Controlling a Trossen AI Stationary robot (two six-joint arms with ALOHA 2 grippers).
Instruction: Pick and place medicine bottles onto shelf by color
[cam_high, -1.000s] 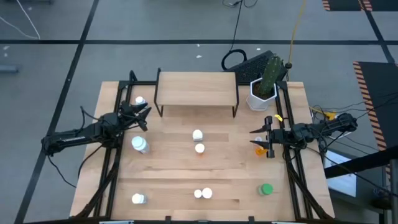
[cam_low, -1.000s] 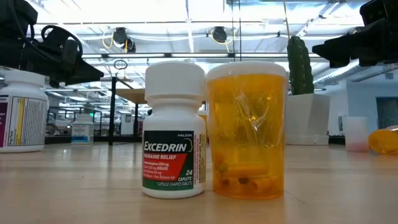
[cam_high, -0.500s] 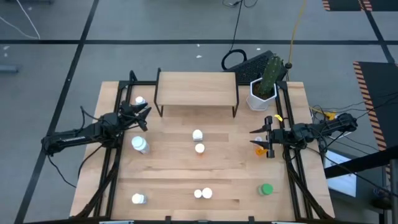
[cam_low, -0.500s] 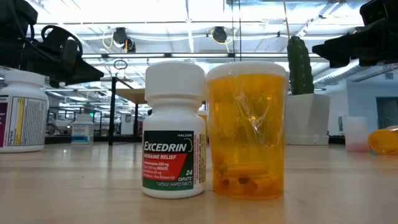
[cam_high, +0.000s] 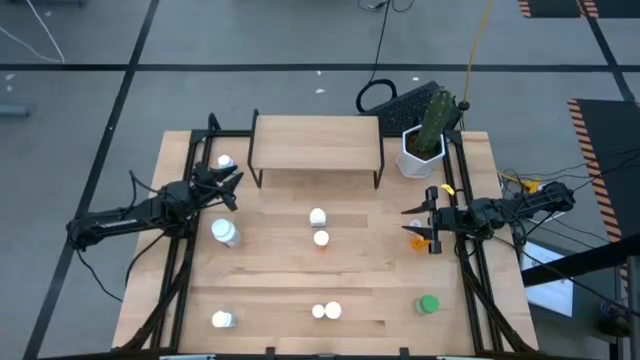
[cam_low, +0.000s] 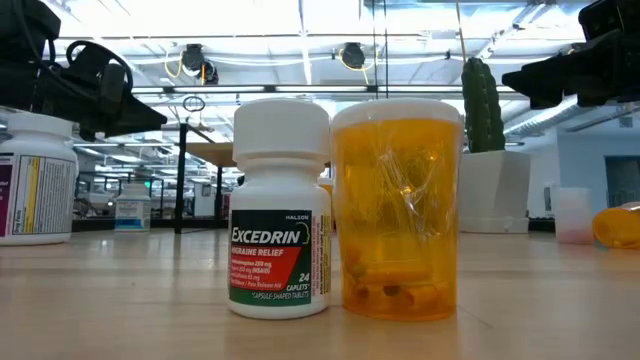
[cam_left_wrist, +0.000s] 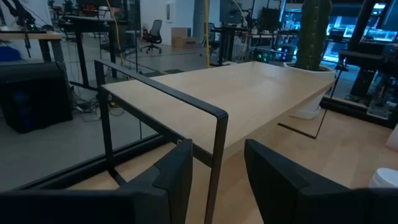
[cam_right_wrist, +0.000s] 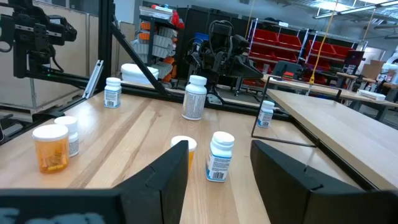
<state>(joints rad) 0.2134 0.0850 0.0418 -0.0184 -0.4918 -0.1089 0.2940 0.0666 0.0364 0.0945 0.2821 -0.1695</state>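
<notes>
The shelf (cam_high: 316, 142) is a light-wood board on thin black legs at the table's far middle. Upright pill bottles are scattered: white ones (cam_high: 224, 161) (cam_high: 225, 233) (cam_high: 318, 216) (cam_high: 222, 320), an orange one with a white cap (cam_high: 321, 239), a white-and-orange pair (cam_high: 326, 311) at the near edge, and a green one (cam_high: 428, 304). My left gripper (cam_high: 235, 188) is open, off the shelf's left end and facing its leg (cam_left_wrist: 214, 155). My right gripper (cam_high: 410, 220) is open at the table's right side, with an orange bottle (cam_high: 416, 239) lying just beside it.
A cactus in a white pot (cam_high: 423, 140) stands right of the shelf. Black rails run along the table's left and right sides. In the low view, the Excedrin bottle (cam_low: 279, 210) and an orange bottle (cam_low: 398, 210) stand close to the camera.
</notes>
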